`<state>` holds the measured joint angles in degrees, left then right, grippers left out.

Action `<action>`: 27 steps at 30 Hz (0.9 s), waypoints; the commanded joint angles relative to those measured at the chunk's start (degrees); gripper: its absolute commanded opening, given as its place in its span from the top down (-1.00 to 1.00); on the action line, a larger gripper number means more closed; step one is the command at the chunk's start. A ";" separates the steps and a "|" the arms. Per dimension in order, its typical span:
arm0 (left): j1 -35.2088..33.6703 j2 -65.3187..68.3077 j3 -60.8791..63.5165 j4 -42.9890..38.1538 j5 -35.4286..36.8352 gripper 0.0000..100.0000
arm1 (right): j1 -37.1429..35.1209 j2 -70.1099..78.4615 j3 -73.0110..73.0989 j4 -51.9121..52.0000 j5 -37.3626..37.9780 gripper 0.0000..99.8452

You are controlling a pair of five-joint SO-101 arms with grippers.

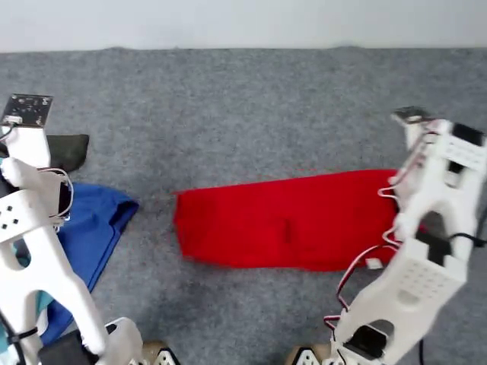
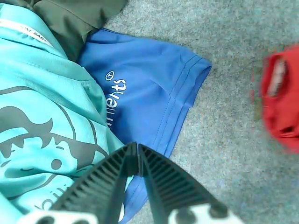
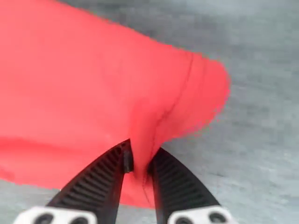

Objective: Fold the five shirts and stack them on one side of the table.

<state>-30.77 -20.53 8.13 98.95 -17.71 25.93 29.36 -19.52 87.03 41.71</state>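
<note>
Fabric of the red shirt [image 3: 93,84] is pinched in the clenched right tool [image 3: 138,163]; the shirt lies as a folded band mid-surface. The left tool [image 2: 138,161] is clenched empty above the overlapping teal shirt [image 2: 42,116] and blue shirt [image 2: 149,88]. A dark green shirt [image 2: 79,18] lies beyond them, at the left of the grey surface [image 1: 228,99].

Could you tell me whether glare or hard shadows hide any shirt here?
High view: even light, no glare on the red shirt or table. Left wrist view: blue shirt evenly lit. Right wrist view: no hard shadow beside the fingers.
</note>
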 commanded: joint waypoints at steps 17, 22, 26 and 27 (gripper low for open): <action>0.09 -2.11 -1.54 1.58 -0.44 0.97 | -5.41 -7.43 -10.46 16.04 4.57 0.98; 0.09 -2.11 -1.54 1.49 -0.44 0.97 | -12.53 -21.05 1.05 15.96 1.93 0.98; 0.09 -2.11 -2.86 1.41 -0.44 0.97 | -21.85 -29.67 5.89 15.87 -3.16 0.98; 0.09 -2.11 -3.74 1.49 -0.44 0.97 | -24.48 -31.08 6.42 15.78 -4.84 0.98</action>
<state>-30.77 -20.53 7.78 99.03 -17.71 8.18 5.63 -13.98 100.48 40.84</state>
